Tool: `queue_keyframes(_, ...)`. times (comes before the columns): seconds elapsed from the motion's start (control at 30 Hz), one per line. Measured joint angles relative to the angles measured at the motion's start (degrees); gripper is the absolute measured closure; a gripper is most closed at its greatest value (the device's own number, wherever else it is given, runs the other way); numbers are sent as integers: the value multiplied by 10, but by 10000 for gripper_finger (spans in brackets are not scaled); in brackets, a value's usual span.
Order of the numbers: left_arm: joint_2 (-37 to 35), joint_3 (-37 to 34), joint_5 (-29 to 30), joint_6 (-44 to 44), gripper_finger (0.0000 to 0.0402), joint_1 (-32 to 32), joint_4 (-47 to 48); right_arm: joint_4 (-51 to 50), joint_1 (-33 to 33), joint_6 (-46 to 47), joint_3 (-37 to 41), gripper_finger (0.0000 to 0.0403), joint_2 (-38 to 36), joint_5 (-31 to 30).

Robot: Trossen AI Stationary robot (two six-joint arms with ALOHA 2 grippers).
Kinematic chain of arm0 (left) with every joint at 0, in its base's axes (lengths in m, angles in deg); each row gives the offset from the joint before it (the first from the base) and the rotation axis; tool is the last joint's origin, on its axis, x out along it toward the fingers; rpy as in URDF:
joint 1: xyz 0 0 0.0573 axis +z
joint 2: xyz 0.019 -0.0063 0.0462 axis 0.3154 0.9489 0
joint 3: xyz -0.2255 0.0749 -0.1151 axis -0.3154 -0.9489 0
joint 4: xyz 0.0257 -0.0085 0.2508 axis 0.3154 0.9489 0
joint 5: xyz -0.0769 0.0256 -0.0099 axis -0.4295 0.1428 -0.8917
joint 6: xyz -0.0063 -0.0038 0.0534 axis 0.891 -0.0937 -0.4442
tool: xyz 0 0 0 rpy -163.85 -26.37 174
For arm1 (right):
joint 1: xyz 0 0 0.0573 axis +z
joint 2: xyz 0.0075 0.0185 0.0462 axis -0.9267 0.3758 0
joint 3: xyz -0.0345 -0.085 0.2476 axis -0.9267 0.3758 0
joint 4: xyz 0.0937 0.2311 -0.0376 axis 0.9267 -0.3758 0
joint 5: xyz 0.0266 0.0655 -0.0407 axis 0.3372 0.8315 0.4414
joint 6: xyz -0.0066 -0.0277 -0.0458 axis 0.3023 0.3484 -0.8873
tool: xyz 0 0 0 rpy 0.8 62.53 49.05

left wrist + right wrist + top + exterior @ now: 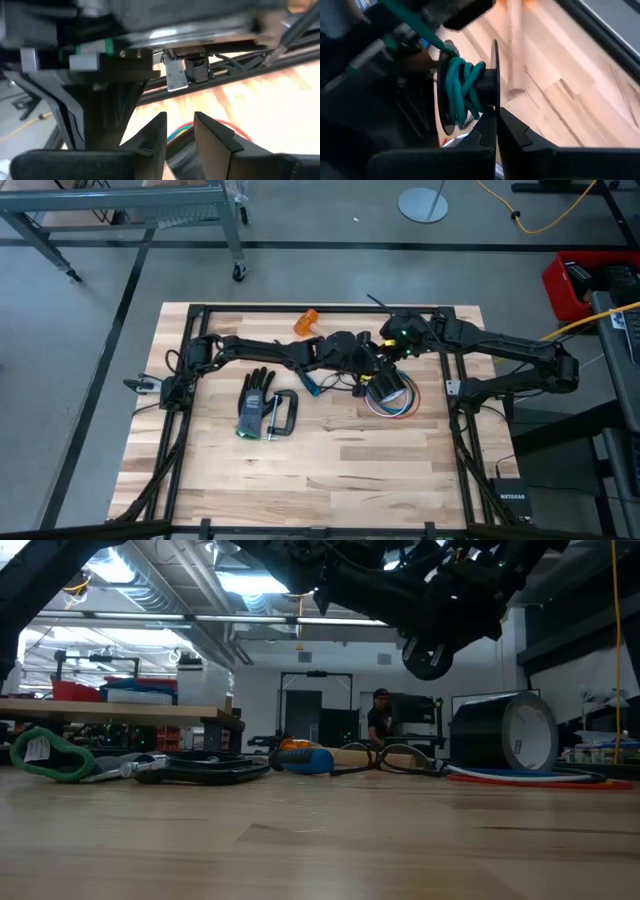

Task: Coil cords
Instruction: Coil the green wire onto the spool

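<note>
A small black spool (pixel 487 82) with the teal cord (pixel 460 87) wound on it hangs above the table's middle; it shows as a round disc (pixel 430 658) in the low view. My right gripper (pixel 496 125) is shut on it. One teal strand (pixel 415 22) leads off the spool toward my left arm. My left gripper (pixel 180 137) stands open right beside the spool with nothing between its fingers. The red, white and blue wires (pixel 400 406) lie coiled on the table around a black tape roll (pixel 385 388). A black cord (pixel 392 758) lies looped on the table. My right gripper pinches the rim of one spool flange (pixel 495 102) between its two fingertips. The fingers slant down from the table's right side. The spool is lifted clear of the table with its axle about level, and the teal windings sit between its two flanges.
A black glove (pixel 255 405) and a clamp (pixel 282 416) lie left of centre. A blue-handled screwdriver (pixel 311 385) lies beside them, and an orange-headed hammer (pixel 307 321) at the far edge. A black frame (pixel 300 308) rims the table. A person (pixel 380 715) stands far behind.
</note>
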Motion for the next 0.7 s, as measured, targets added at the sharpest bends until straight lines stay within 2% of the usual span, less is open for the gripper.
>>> queue_keyframes(0.33, 0, 0, 12, -104, 311, -23, 0, -12, 0, -10, 0, 399, 0, 60)
queue_keyframes(0.6, 0, 0, 119, -163, 311, -45, 23, -34, 0, -10, 0, 398, 0, 73)
queue_keyframes(0.7, 0, 0, 138, -174, 311, -56, 36, -41, 0, -11, 0, 398, 0, 74)
